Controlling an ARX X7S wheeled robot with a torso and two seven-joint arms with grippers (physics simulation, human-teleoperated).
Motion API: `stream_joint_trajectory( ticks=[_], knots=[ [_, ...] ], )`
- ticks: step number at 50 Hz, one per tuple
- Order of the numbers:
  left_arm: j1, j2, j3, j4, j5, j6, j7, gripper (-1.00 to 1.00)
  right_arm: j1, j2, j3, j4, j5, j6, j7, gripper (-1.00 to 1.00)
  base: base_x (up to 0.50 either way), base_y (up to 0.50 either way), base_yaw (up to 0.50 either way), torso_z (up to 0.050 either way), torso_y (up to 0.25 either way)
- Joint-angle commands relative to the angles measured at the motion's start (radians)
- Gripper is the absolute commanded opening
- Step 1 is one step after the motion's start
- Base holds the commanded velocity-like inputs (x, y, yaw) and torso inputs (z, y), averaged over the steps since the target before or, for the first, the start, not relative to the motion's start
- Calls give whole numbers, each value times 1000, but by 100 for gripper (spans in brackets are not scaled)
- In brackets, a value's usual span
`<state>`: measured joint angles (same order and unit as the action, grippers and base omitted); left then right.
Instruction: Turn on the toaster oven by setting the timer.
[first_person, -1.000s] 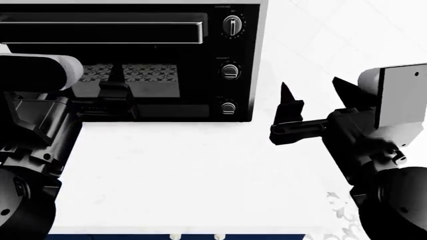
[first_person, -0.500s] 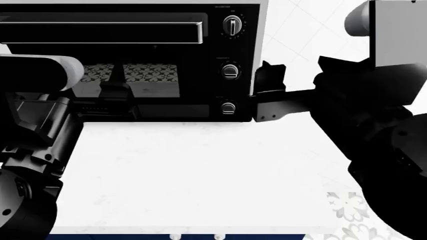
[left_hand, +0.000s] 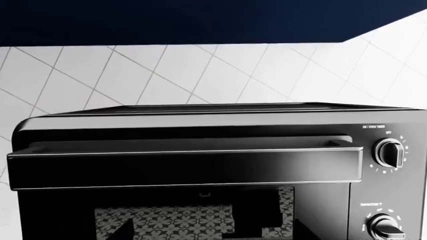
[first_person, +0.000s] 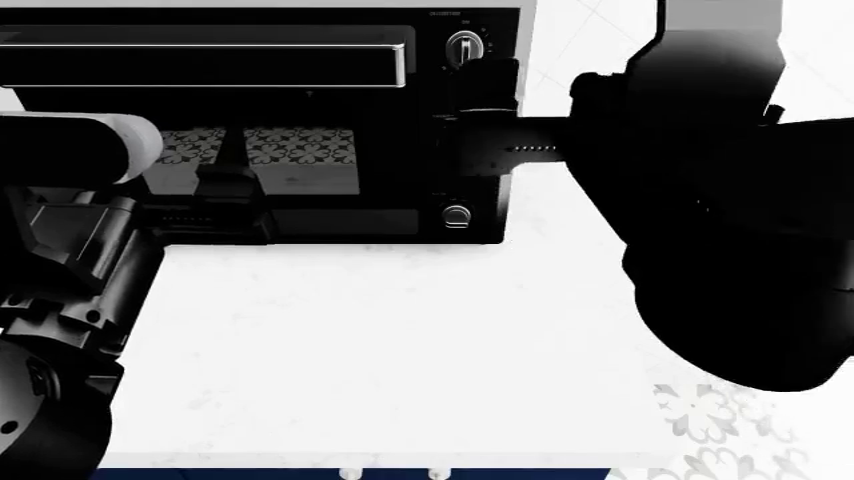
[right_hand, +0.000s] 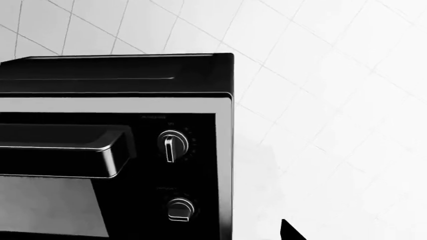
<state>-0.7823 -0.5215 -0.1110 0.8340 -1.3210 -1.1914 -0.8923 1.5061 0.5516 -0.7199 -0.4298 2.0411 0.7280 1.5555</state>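
The black toaster oven (first_person: 334, 120) stands at the back of the white counter, with its silver bar handle (first_person: 200, 65) across the top of the door. Its knob column is at the right. The top knob (first_person: 463, 47), labelled oven timer, points straight up in the left wrist view (left_hand: 389, 152) and the right wrist view (right_hand: 173, 145). My right gripper (first_person: 541, 100) is open in front of the knob column. One finger (first_person: 487, 85) sits just below the top knob, and its body hides the middle knob. My left gripper (first_person: 220, 190) is open in front of the glass door.
The bottom knob (first_person: 457, 214) shows under my right gripper. The middle knob shows in the right wrist view (right_hand: 180, 208). A white tiled wall (right_hand: 320, 75) rises behind and right of the oven. The white counter (first_person: 400, 350) runs to its front edge near me.
My right arm has risen and swung left, from beside the oven's lower right corner to in front of the knob column, covering the middle knob. The left arm has not moved.
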Motion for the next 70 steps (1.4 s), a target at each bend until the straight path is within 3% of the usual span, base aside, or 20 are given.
stream_joint_trajectory(
  ticks=[1,11,32,55,65,70],
  knots=[
    [10,-5,4,1,1,10,0,100,37,-9,-125,26,-12,-118,6,100,0,0,0,0,0],
    [14,-8,10,0,3,18,0,100,68,-3,-222,43,-46,-180,1,100,0,0,0,0,0],
    [13,-16,19,-2,2,30,-5,100,76,18,-235,40,-26,-209,-40,100,0,0,0,0,0],
    [19,-25,27,0,-7,43,-12,100,168,-35,-323,35,-2,-239,-3,100,0,0,0,0,0],
    [21,-28,31,0,-9,50,-14,100,250,-46,-480,43,29,-337,12,100,0,0,0,0,0],
    [20,-31,32,0,-9,52,-15,100,380,-39,-695,39,50,-492,14,100,0,0,0,0,0]
  ],
)
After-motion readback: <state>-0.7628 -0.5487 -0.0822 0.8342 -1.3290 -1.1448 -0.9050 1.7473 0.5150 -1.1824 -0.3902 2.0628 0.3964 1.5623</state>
